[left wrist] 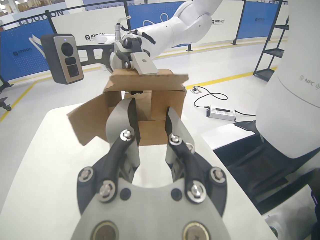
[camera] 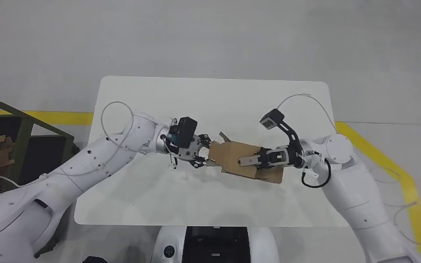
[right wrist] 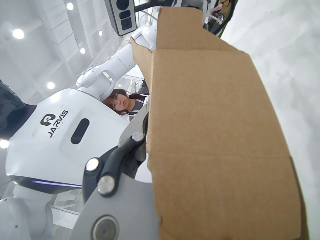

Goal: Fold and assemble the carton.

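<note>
A brown cardboard carton point(camera: 240, 160) is held on its side above mid-table between the two arms. In the left wrist view its open end point(left wrist: 146, 101) faces my left gripper point(left wrist: 148, 119), with one side flap point(left wrist: 87, 118) swung outward and a lower flap point(left wrist: 152, 132) lying flat. My left gripper point(camera: 199, 152) is partly open, its fingertips on either side of that lower flap at the carton's mouth. My right gripper point(camera: 250, 160) is shut on the carton's top panel, one finger point(left wrist: 144, 65) flat on top. In the right wrist view one finger point(right wrist: 138, 126) shows beside the panel point(right wrist: 212, 126).
The white table point(camera: 131, 197) has free room beneath the carton. A green cart point(camera: 26, 141) with cardboard stands off the table's left side. On the floor beyond lie a power brick and cable point(left wrist: 221, 113), and a black shelf point(left wrist: 272, 53) stands there.
</note>
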Available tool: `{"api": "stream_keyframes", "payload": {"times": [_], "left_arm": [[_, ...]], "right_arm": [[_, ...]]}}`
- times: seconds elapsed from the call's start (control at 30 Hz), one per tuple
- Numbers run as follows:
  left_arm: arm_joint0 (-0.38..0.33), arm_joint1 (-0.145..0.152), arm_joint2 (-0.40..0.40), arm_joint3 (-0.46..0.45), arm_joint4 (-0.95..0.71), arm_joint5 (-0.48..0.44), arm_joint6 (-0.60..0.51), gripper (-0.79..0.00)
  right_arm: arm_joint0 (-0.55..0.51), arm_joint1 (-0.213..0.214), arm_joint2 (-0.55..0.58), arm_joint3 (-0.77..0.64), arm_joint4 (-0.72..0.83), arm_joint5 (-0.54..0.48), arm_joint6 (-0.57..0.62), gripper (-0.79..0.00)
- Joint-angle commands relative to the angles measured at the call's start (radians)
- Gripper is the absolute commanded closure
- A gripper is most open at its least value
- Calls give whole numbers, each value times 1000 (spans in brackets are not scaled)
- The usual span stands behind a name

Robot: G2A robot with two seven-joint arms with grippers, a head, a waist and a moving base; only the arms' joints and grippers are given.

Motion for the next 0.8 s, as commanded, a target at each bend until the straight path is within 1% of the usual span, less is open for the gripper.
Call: {"api": "stream_keyframes", "payload": {"times": [0.0,0.23,0.33,0.37,0.47,0.5,0.77], "left_arm": [[12,6,-18,9,-11,0,0,-296],[50,24,-80,25,-33,4,4,-320],[66,29,-106,32,-47,7,7,-348],[72,30,-115,35,-54,9,8,-416],[85,30,-138,44,-76,19,0,-745],[90,30,-146,49,-90,27,-4,-785],[115,19,-192,89,-212,37,-59,-785]], "right_arm": [[-2,1,5,4,0,-2,-2,0],[-7,3,11,12,-7,-1,-14,0],[-8,4,10,12,-13,0,-16,0],[-9,4,9,13,-15,1,-16,0],[-10,4,5,10,-21,3,-13,0],[-9,4,3,8,-24,4,-10,0],[-2,2,-25,-9,-48,14,7,0]]}}
